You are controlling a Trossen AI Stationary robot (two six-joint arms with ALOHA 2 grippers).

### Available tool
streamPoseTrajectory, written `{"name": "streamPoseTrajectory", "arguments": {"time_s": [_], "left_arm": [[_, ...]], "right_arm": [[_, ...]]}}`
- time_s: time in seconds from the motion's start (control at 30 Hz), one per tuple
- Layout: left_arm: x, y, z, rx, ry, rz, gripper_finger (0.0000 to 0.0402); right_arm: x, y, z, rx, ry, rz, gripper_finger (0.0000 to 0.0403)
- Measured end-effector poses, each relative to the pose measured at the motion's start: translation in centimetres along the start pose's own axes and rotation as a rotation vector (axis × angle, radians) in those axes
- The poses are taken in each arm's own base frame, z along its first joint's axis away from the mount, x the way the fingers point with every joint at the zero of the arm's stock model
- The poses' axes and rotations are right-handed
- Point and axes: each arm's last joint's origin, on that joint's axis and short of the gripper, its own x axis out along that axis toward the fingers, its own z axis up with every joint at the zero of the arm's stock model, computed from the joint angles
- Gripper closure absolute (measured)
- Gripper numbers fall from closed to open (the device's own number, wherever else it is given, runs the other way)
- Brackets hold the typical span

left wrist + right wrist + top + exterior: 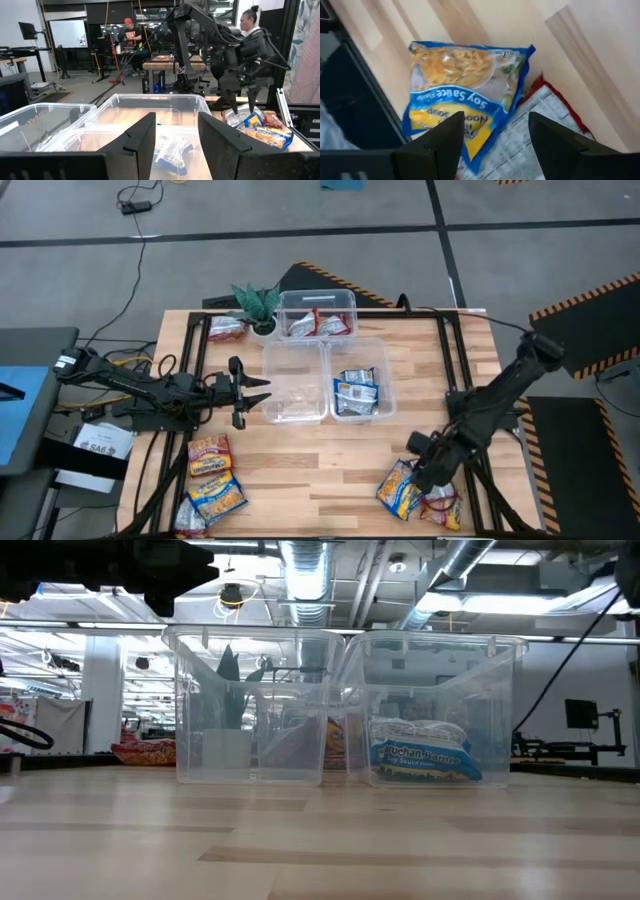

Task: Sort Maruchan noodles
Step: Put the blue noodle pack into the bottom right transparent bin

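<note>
Packets at near-left corner: three mixed-colour Maruchan packets (210,480) lay loose on the table (320,470), well apart from the bins
Left gripper (262,391): hovered level just beside the left clear bin (295,380), fingers partly parted with nothing between them; this arm looked to be waiting
Far-left edge: one red packet (226,329) lay beside the small potted plant (257,304)
Back bin (317,315): held red-and-silver packets
Left clear bin contents: none that I could make out
Right clear bin (358,388): held blue-and-silver packets (356,392), lying flat on its floor
Right gripper (426,474): pointed down over the near-right pile, fingers spread wide and empty, straddling the blue soy sauce packet (465,95)
Near-right pile: blue soy sauce packet on top, overlapping a red-edged packet (555,120) beneath it
Step in hand, by my judgement: picking the blue packet for the right clear bin
How to do it well: come straight down so both fingers bracket the blue packet only, close on its crinkly middle rather than a sealed edge, and lift clear before travelling
Risk: fingers could catch the red-edged packet underneath and drag both
</note>
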Motion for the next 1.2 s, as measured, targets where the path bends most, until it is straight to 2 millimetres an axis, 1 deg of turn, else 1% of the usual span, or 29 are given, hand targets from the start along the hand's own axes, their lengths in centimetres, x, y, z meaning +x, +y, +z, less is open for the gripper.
{"name": "streamPoseTrajectory", "arguments": {"time_s": [0.1,0.4,0.67,0.83,0.9,0.97,1.03,1.1,1.17,1.2], "left_arm": [[0.0,0.0,0.0,0.001,0.000,0.000,0.0264],[0.0,0.0,0.0,0.005,0.003,0.004,0.0264],[0.0,0.0,-0.1,0.008,0.009,0.005,0.0264],[0.0,0.0,-0.1,0.008,0.010,0.005,0.0264],[0.0,0.0,-0.1,0.009,0.010,0.004,0.0264],[0.0,0.0,-0.1,0.010,0.013,0.004,0.0264],[0.0,0.0,-0.1,0.010,0.013,0.005,0.0264],[0.0,0.0,-0.1,0.010,0.013,0.005,0.0264],[0.0,0.0,-0.1,0.010,0.013,0.006,0.0264],[0.0,0.0,-0.1,0.010,0.013,0.006,0.0264]], "right_arm": [[0.9,0.2,0.5,-0.040,-0.001,-0.007,0.0159],[3.0,-0.3,1.8,-0.069,0.017,-0.100,0.0159],[5.0,-0.6,1.9,-0.079,0.065,-0.168,0.0159],[5.6,-0.7,2.0,-0.119,0.072,-0.187,0.0159],[5.7,-0.7,2.0,-0.125,0.074,-0.192,0.0168],[5.7,-0.8,2.0,-0.135,0.076,-0.196,0.0190],[5.7,-0.7,2.0,-0.155,0.076,-0.190,0.0230],[5.7,-0.6,2.0,-0.195,0.078,-0.178,0.0286],[5.7,-0.5,2.1,-0.246,0.086,-0.157,0.0352],[5.7,-0.4,2.2,-0.264,0.088,-0.153,0.0376]]}}
